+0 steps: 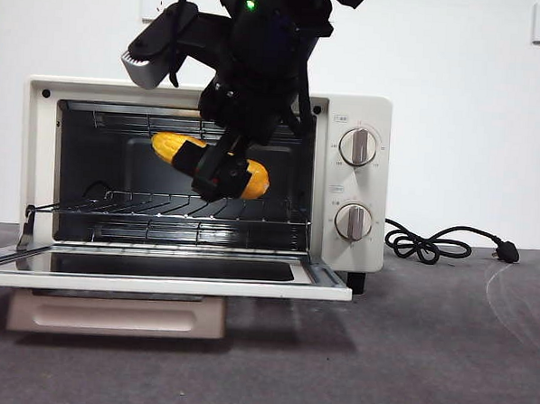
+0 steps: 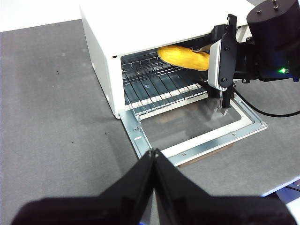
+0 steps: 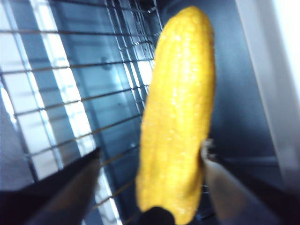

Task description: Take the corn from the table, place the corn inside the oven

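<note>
- Table [image 1: 425, 355]: you are looking across a dark grey matte surface, with the toaster oven standing on it.
- Left gripper [image 2: 153, 157]: it is waiting over the table in front of the oven, jaws pressed together on nothing.
- Oven door [image 1: 158, 273]: it is lying folded down flat, glass facing up.
- Toaster oven [image 1: 356, 116]: its cream body is standing open, two knobs [image 1: 358, 146] at one side.
- Right gripper [image 1: 219, 168]: you are seeing it reaching into the cavity from above, jaws opening around the corn.
- Corn [image 1: 253, 178]: it is tilted inside the oven, above the wire rack [image 1: 161, 210], not touching it.
- Black cord [image 1: 431, 242]: it is lying coiled beside the oven.
</note>
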{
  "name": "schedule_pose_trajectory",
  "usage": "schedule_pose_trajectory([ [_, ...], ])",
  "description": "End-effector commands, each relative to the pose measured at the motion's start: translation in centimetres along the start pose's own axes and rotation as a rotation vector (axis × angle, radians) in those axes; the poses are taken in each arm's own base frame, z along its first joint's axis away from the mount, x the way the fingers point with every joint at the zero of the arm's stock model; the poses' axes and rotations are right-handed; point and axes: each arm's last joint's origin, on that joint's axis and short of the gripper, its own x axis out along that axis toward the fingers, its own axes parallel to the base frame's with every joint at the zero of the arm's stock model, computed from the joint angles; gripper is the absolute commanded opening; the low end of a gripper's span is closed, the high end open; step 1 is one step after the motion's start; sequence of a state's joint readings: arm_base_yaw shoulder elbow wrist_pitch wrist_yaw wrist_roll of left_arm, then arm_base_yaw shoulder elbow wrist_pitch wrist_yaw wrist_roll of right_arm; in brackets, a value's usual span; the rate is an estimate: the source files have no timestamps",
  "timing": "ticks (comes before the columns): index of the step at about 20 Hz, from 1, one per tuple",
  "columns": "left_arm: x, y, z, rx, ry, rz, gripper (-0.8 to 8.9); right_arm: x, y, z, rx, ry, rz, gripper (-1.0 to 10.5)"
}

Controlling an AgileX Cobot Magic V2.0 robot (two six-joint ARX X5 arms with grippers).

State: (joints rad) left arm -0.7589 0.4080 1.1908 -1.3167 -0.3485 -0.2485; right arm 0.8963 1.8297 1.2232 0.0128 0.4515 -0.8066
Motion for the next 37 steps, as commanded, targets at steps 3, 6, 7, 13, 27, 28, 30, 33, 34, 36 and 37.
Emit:
schedule_pose_trajectory([
  [3,0.0,0.0,-0.1,-0.008,0.001,-0.002,-0.06,0.4,0.4,0.0,0.054,0.001,0.005,5.1],
  [6,0.0,0.0,-0.1,-0.008,0.0,-0.002,-0.06,0.3,0.6,0.2,0.068,-0.002,0.005,5.0],
  [7,0.0,0.0,-0.1,-0.008,-0.001,-0.002,-0.06,0.1,0.7,0.4,0.065,0.003,-0.003,5.0],
  [13,0.1,-0.1,0.5,0.01,-0.055,0.009,-0.06,-1.7,2.3,2.3,0.1,0.002,-0.037,5.0],
  [27,6.4,-3.3,5.6,0.308,-0.032,0.182,-0.07,-11.8,4.8,4.7,0.216,0.009,0.141,2.2],
  [28,7.0,-3.6,5.8,0.328,-0.019,0.185,-0.08,-12.7,4.6,4.5,0.227,0.013,0.15,1.8],
  [30,8.1,-4.0,6.2,0.359,0.006,0.19,-0.08,-14.3,4.1,4.2,0.238,0.02,0.167,1.2],
  [33,9.5,-4.4,6.5,0.372,0.053,0.166,-0.08,-16.9,2.9,3.2,0.251,0.033,0.196,0.3],
  [34,10.0,-4.4,6.6,0.373,0.071,0.14,-0.08,-17.8,2.5,2.8,0.262,0.031,0.218,0.0],
  [36,10.7,-4.3,6.6,0.362,0.102,0.091,-0.09,-19.2,1.6,2.0,0.294,0.023,0.27,-0.1],
  [37,11.1,-4.1,6.6,0.348,0.115,0.074,-0.09,-19.9,1.1,1.6,0.311,0.015,0.302,-0.1],
])
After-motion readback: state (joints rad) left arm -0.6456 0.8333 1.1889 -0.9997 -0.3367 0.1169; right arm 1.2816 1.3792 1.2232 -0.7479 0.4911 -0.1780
